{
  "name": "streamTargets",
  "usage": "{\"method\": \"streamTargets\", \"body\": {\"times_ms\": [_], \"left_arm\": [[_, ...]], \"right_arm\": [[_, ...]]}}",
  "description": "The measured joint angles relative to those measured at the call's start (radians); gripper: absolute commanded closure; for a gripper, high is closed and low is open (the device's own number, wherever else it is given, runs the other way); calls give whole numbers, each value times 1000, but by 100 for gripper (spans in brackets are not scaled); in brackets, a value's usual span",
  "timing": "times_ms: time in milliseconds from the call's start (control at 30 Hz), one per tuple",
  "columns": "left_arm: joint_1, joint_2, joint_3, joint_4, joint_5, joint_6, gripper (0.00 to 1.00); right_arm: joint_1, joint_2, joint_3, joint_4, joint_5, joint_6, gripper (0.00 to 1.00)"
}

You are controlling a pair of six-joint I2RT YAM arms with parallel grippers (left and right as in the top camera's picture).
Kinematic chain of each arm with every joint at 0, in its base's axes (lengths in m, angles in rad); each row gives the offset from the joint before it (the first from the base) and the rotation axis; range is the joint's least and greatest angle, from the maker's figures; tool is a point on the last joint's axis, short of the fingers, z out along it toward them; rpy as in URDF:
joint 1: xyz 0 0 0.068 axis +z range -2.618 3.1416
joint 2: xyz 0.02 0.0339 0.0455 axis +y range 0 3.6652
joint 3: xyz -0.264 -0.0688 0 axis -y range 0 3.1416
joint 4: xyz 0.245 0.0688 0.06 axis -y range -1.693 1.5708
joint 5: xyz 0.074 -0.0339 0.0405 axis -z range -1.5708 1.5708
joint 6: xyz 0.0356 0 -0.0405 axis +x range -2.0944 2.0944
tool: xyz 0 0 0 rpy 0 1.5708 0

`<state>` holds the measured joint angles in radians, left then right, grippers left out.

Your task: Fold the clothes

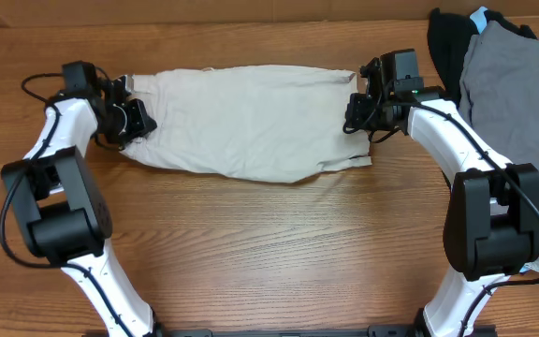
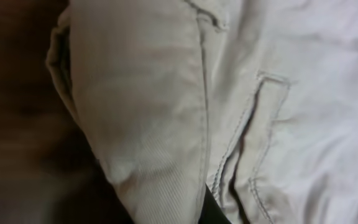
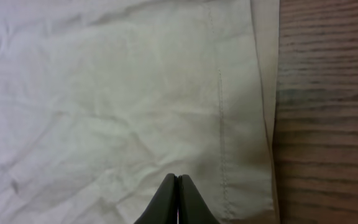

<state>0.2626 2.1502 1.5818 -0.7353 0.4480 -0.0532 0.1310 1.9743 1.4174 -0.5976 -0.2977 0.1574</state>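
Lying across the far part of the wooden table (image 1: 269,234), the shorts (image 1: 251,122) are folded lengthwise, flat and long, with one end by each of my arms. Off to my right sits the grey garment (image 1: 517,103), with the black garment (image 1: 447,42) behind it. Both are near my right arm but apart from the shorts.

My left gripper (image 1: 137,120) is at the waistband end. Its camera is filled by the waistband (image 2: 142,112) and a pocket opening (image 2: 253,134), so close that I cannot tell if my fingers are apart or together. My right gripper (image 3: 178,200) is at the other end, by the leg hem (image 3: 221,124). Its fingers are pressed tight together, tips at the cloth; I cannot see if any cloth is caught between them.

I think one fold is already made, one leg over the other. What could go wrong? If only one hand has cloth, lifting would drag the shorts crooked. If I pinch just the top layer, the bottom one would bunch up — and a wide swing of my right arm could bump the grey garment.
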Motion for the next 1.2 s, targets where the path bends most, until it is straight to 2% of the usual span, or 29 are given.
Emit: {"method": "streamTargets", "body": {"times_ms": [233,500,833,1200], "left_arm": [[0,-124,145,-258,-21,33,96],[0,-213,276,-414,-43,83,96],[-78,-213,306,-463,-104,128,96],[-205,-213,312,-437,-112,99,96]], "right_arm": [[0,29,0,-10,-26,0,96],[2,101,0,-29,-118,0,96],[9,101,0,-30,-311,-33,96],[9,129,0,-139,-339,-126,96]]}}
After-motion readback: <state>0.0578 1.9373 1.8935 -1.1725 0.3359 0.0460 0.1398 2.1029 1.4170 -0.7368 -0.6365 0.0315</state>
